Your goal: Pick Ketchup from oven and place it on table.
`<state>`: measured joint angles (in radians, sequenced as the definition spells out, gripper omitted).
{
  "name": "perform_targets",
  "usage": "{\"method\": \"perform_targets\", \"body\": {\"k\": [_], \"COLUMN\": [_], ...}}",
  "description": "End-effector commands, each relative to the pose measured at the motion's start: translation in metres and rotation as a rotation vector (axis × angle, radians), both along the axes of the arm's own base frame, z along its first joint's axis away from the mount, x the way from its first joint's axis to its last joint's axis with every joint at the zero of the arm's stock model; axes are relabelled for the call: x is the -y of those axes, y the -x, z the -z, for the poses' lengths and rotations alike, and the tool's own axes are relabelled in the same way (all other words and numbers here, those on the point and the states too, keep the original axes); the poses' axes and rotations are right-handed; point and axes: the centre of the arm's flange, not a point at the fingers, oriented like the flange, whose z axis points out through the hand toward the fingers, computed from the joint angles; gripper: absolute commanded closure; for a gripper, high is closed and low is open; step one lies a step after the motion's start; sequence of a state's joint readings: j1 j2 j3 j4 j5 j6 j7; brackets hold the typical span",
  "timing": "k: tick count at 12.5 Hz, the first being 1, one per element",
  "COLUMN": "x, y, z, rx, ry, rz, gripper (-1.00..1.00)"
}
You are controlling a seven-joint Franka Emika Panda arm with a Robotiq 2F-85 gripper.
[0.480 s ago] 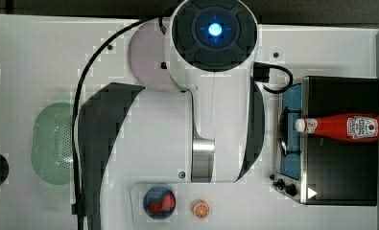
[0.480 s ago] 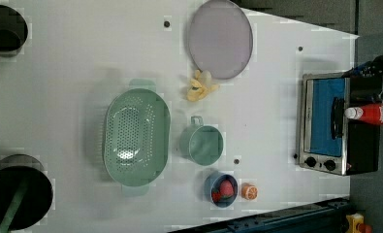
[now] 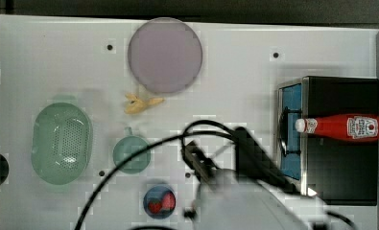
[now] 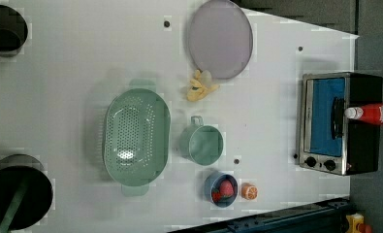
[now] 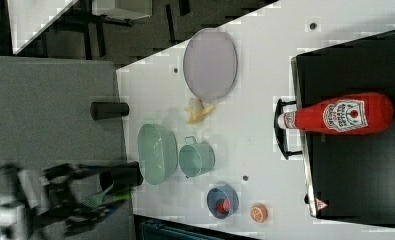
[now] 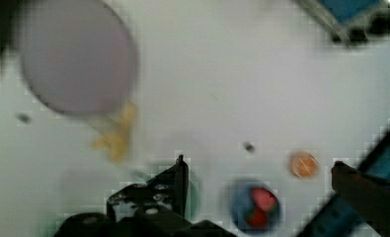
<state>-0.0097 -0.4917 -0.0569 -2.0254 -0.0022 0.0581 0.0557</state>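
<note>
The Ketchup (image 3: 343, 127) is a red bottle with a white cap. It lies on its side on the black top of the oven (image 3: 340, 167), its cap toward the blue glass door. It also shows as the Ketchup (image 4: 373, 113) on the oven (image 4: 325, 145) and the Ketchup (image 5: 340, 115) on the oven (image 5: 355, 175). My arm (image 3: 244, 201) reaches in from the top view's bottom edge, well short of the oven. My gripper (image 6: 261, 170) is open with nothing between its fingers, hanging above the white table (image 3: 235, 72).
On the table are a pale-purple plate (image 3: 164, 55), a yellow banana peel (image 3: 141, 103), a green colander (image 3: 61, 143), a green cup (image 3: 131, 154), a blue bowl with a strawberry (image 3: 159, 202) and an orange piece (image 4: 249, 191). Black cylinders (image 4: 5, 29) stand at the left view's left edge.
The arm has swung from the middle of the top view down to its bottom edge, uncovering the plate. The Ketchup and the oven have not moved.
</note>
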Motion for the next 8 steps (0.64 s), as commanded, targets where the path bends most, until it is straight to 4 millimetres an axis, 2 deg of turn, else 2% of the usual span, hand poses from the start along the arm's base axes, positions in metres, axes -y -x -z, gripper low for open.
{"method": "perform_targets", "body": {"k": [1,4,8], "x": [0.032,0.087,0.166], "y": [-0.029,-0.039,-0.042], "z": [0.025,0.040,0.085], "rx": [-0.015,0.014,-0.054], "ry": [-0.018,-0.041,-0.075], "rz": [0.023,0.128,0.278], "gripper": [-1.00,-1.00,-1.00]}}
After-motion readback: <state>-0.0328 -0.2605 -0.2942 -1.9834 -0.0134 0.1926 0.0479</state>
